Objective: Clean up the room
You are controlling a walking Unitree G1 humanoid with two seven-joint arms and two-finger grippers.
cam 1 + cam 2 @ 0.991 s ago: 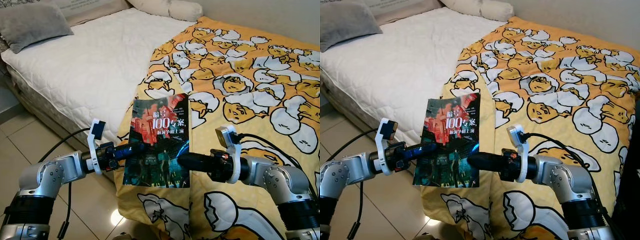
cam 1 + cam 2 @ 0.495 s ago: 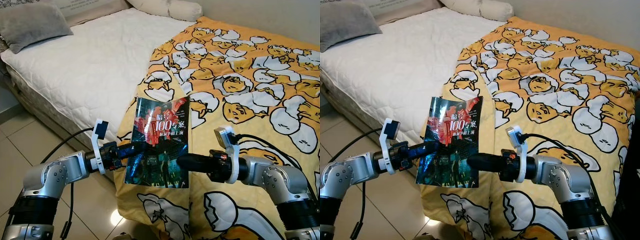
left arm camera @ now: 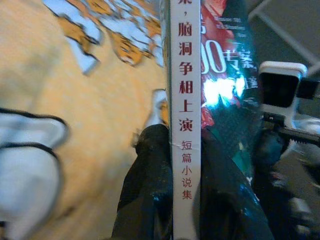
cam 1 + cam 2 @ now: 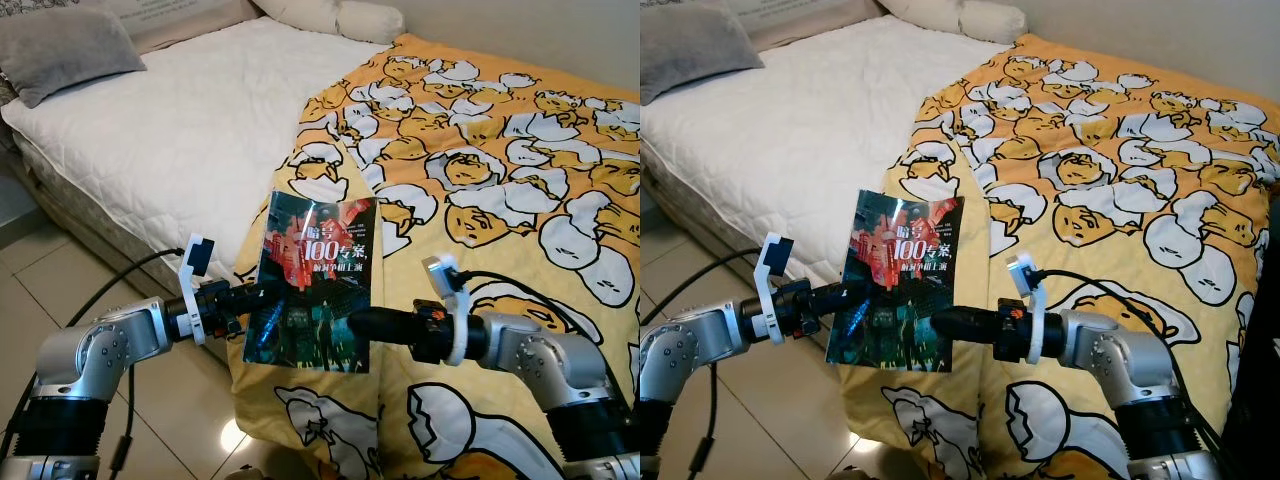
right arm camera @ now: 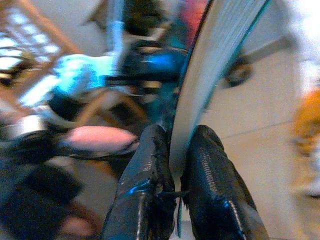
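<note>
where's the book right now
The book is held upright in front of the robot, pinched between the left gripper and right gripper, above the yellow patterned blanket at the bed's edge.

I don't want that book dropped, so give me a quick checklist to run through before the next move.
1. Left gripper shut on the book's spine: ok.
2. Right gripper shut on the page edge: ok.
3. Book upright, cover toward the camera: ok.
4. Book lifted off the blanket: ok.
5. Bare mattress to the left has room: ok.
6. Where the book belongs: cannot tell.
</note>
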